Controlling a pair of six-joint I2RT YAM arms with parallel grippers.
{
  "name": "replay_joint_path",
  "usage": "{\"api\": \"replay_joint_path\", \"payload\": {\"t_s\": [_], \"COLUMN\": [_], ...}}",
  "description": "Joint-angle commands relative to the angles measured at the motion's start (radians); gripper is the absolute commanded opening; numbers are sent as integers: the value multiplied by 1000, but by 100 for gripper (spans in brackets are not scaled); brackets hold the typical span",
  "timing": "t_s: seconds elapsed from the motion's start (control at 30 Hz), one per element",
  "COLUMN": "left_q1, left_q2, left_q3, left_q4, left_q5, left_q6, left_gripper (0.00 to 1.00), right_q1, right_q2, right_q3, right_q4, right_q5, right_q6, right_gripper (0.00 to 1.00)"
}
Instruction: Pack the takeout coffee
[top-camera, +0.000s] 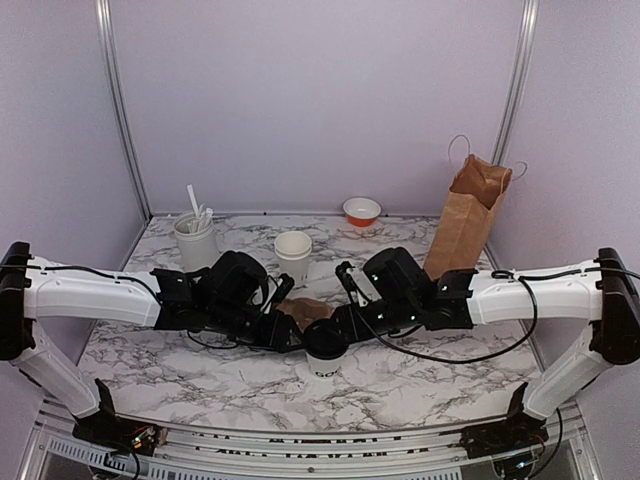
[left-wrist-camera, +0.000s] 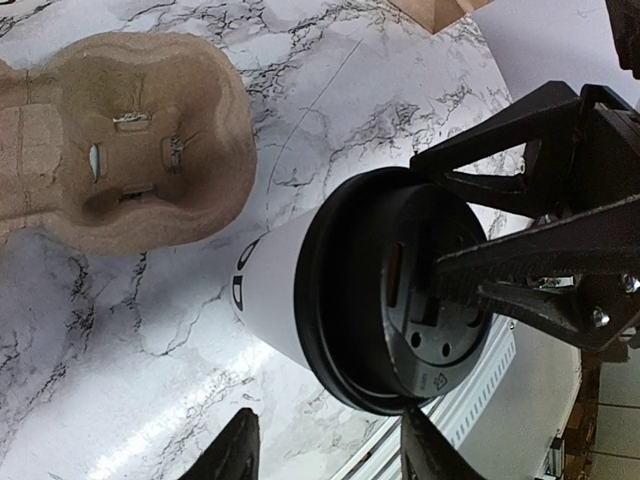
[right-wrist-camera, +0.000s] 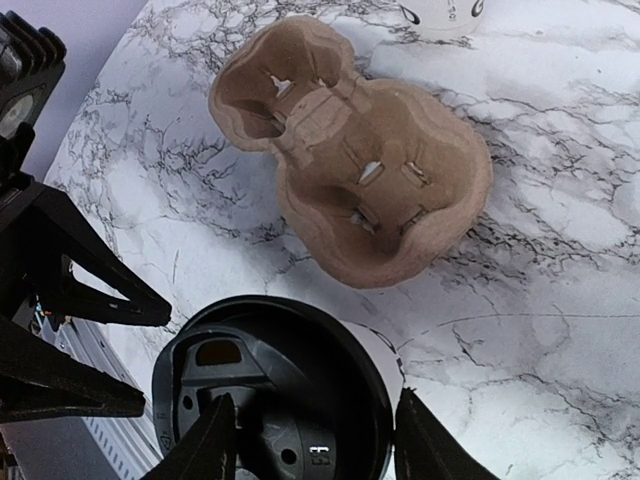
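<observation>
Fingers of the left gripper (left-wrist-camera: 328, 418) are spread and point at the left side of the coffee cup (top-camera: 325, 345), which stands upright at the near middle of the table (top-camera: 180, 370), just on the near side of the brown cup carrier (top-camera: 305, 310). The right gripper (right-wrist-camera: 315, 400) has its fingers apart about the black lid (right-wrist-camera: 280, 380), one over its top, one beside its rim; whether they pinch it I cannot tell.

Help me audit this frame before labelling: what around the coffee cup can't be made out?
- Takeout coffee lettering: left wrist view, wraps out of sight round the cup.
- Right gripper touching the lid or not: right wrist view, angle hides contact.
- Cup carrier: top view, mostly behind the left gripper.
- Paper bag contents: top view, its walls hide them.
</observation>
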Motion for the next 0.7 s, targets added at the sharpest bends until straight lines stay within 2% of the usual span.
{"api": "replay_joint_path", "payload": {"t_s": [0.0,0.4,0.67], "left_q1": [0,-3,-2], "left_q2": [19,84,123], "left_q3": [22,43,62], "left_q4": [1,4,-71], "left_q5": [17,24,-19], "left_q6": [-11,-42,-61], "left_gripper": [48,48,48], "right_q1": [28,66,74], "right_q2": [-14,-32,-41], "right_q3": [-11,-42,-103], "right_q4": [-36,-17,44], "right_q5": [66,131,120], "right_q6": [50,111,140], "right_gripper": [51,50,49]}}
